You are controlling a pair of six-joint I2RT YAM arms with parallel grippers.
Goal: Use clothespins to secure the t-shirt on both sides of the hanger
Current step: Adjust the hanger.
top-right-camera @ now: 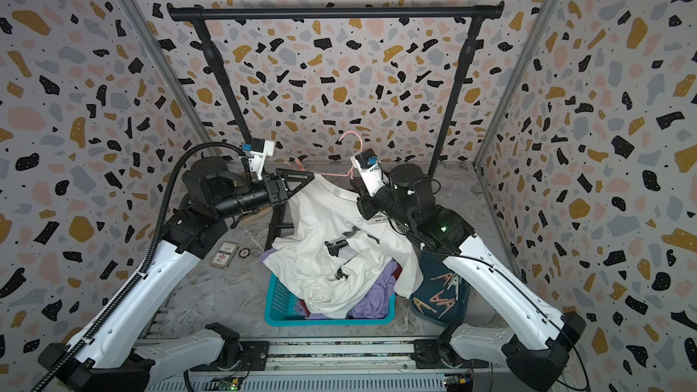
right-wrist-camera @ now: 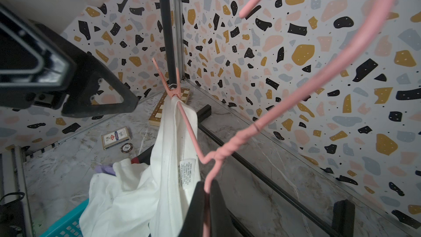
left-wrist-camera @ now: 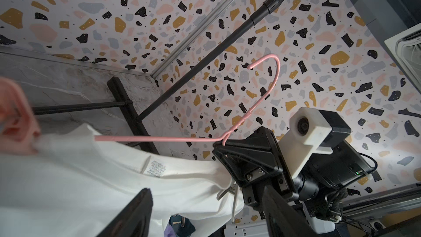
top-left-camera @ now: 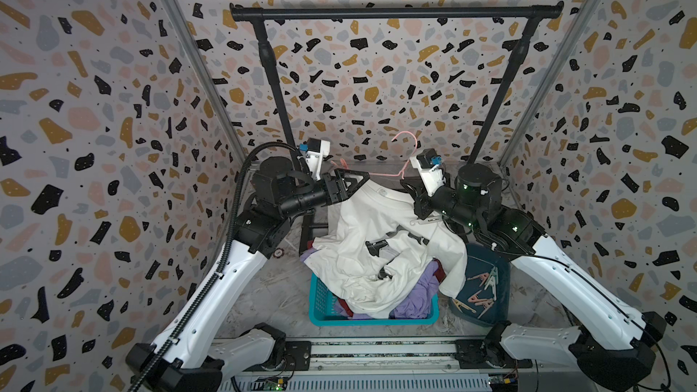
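Right claw (right-wrist-camera: 206, 201) clenched on pink hanger (right-wrist-camera: 230, 147), left claw (top-left-camera: 358, 181) released. Pink clothespin (right-wrist-camera: 172, 91) pins t-shirt (top-left-camera: 377, 220) at nine o'clock; three o'clock shoulder looks unpinned, may slip if hanger tilts.

The shirt (top-left-camera: 377, 228) is matt white cloth. The hanger (left-wrist-camera: 159, 139) is wire under a smooth pink coating. Rack (top-left-camera: 396, 13): matt black metal. Basket (top-left-camera: 320, 299): teal plastic mesh. Counter (right-wrist-camera: 57, 167): smooth grey marble look.
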